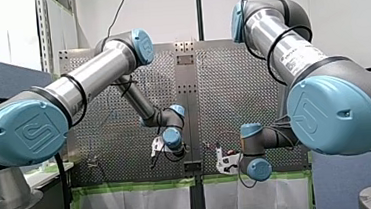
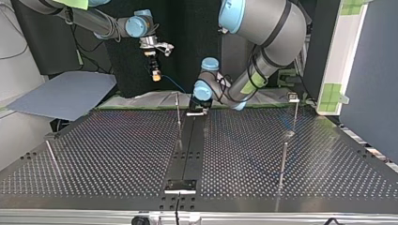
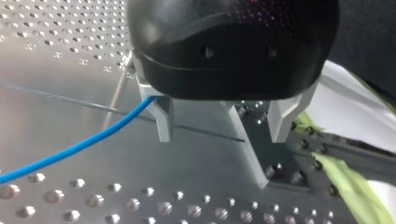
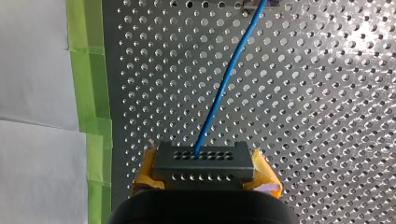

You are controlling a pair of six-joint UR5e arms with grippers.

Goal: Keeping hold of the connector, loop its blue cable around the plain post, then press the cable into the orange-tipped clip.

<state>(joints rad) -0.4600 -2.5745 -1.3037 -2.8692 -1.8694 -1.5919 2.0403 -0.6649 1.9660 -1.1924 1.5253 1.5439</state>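
Where the right arm's wrist camera looks along its own fingers, the right gripper is seen clamped on the dark connector, which is pinched from both sides by the yellow pads. From the connector's front face the blue cable is led straight ahead, away from the fingers and over the perforated table. The connector's long axis is set across the gripper's reach rather than in line with it.

Farther along, the cable is met by the left gripper. Its metal fingers are spread apart with nothing between them. The cable is seen to run up to the outer side of one finger and pass out of sight behind the black body, so whether it is touched there cannot be told. A thin post is seen just beyond that finger, beside the cable.

From across the table, the connector is seen raised beyond the table's far edge, at the top view's left. The left gripper is set low at the far edge near the middle, just beside the thin post. That is judged to be the plain post, so the left arm is much the nearer to it, and the cable is judged to need sweeping sideways round it. A second post at that view's right carries a small fitting at its top; whether that is the orange-tipped clip cannot be told.
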